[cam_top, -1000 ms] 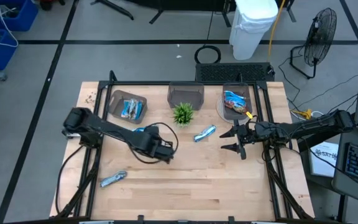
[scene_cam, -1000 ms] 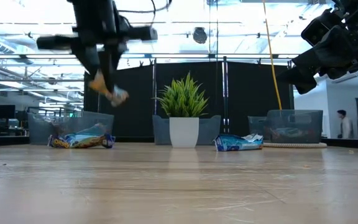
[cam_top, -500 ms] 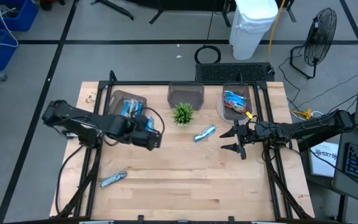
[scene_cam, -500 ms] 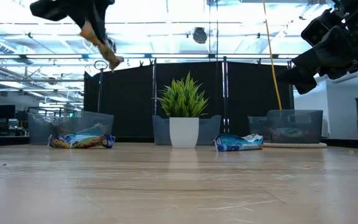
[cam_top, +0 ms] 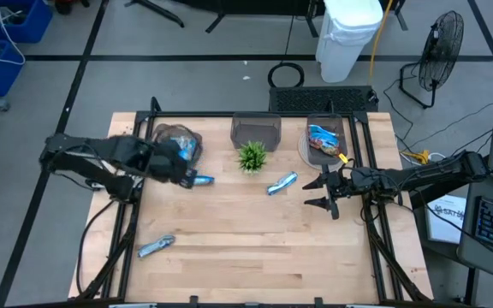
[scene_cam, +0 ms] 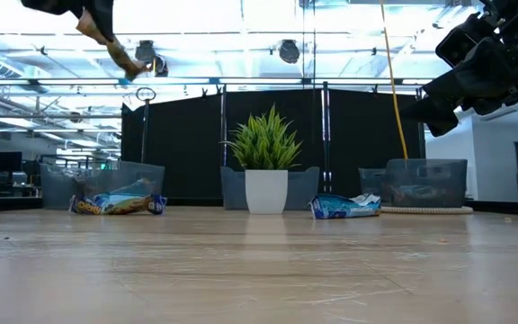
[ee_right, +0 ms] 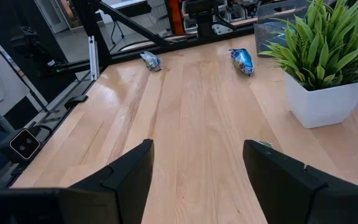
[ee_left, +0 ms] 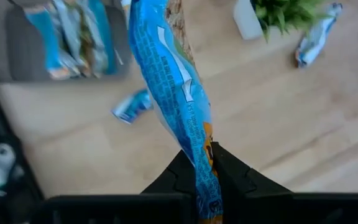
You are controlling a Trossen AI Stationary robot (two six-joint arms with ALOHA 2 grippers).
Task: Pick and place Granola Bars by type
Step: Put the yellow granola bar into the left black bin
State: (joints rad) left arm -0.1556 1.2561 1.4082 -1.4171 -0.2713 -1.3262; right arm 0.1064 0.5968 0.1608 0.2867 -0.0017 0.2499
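Observation:
My left gripper (cam_top: 176,161) hovers high over the table just in front of the left bin (cam_top: 163,137), shut on a blue-and-white granola bar (ee_left: 166,81). That bin holds several blue bars (ee_left: 73,37). On the table lie one blue bar (cam_top: 202,180) beside the left bin, another blue bar (cam_top: 282,183) right of the plant, and a silvery bar (cam_top: 157,246) near the front left. The right bin (cam_top: 325,141) also holds bars. My right gripper (cam_top: 325,192) waits open above the table, right of the middle. My left gripper pinches the blue-and-white bar between its two fingers (ee_left: 229,177) at one end (ee_left: 202,180) of the wrapper. The bar runs lengthwise out beyond the fingertips, lifted clear of the table. In the low view it shows high up, slanting below the gripper (scene_cam: 120,58).
A small potted plant (cam_top: 252,156) stands at the far middle, in front of the empty middle bin (cam_top: 255,130). Black frame rails (cam_top: 127,214) run along both table sides. Open wood lies across the near half of the table (cam_top: 264,257).
My left gripper has carried the blue bar from the middle of the table toward the far left, rising as it went, and now stands over the table just in front of the left bin. It has stayed shut on the bar. The right arm has kept still.

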